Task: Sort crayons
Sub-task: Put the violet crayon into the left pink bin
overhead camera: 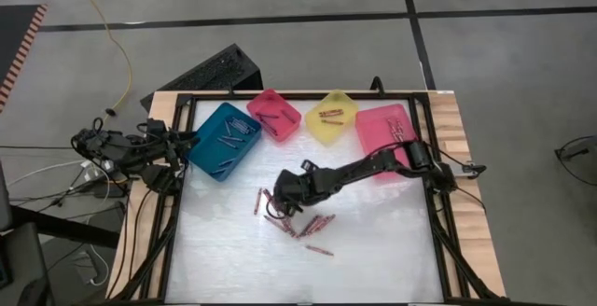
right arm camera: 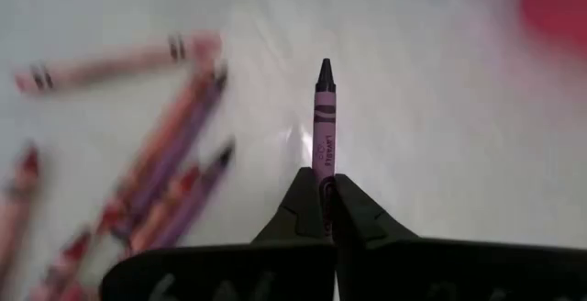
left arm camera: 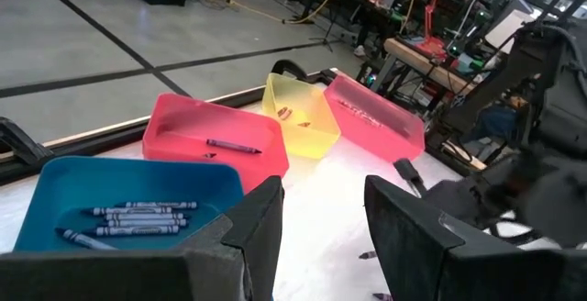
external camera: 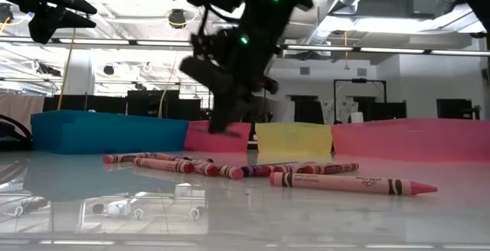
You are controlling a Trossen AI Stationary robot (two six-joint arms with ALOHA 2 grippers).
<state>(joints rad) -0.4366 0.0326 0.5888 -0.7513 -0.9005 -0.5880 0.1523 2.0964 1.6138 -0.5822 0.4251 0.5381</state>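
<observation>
Several red, pink and purple crayons (overhead camera: 298, 220) lie loose on the white table top (overhead camera: 373, 250), also seen in the low view as crayons (external camera: 352, 182). My right gripper (right arm camera: 323, 189), over the pile's far left side (overhead camera: 280, 192), is shut on one purple crayon (right arm camera: 324, 122) with a dark tip. My left gripper (left arm camera: 321, 218) waits open at the table's left edge, beside the teal bin (overhead camera: 224, 140), which holds several blue-grey crayons (left arm camera: 138, 218). My right gripper pinches the purple crayon's back end (right arm camera: 324, 174) between its two fingertips. The fingers slant down from above, and the crayon runs on straight ahead of them, its dark tip (right arm camera: 324, 73) foremost. In the low view the fingers (external camera: 222, 125) stand above the table top.
Along the far edge stand a small pink bin (overhead camera: 274, 115) with a purple crayon, a yellow bin (overhead camera: 333, 118) and a larger pink bin (overhead camera: 387, 138). My right arm (overhead camera: 373, 166) reaches across from the right. A black frame (overhead camera: 438, 203) rims the table.
</observation>
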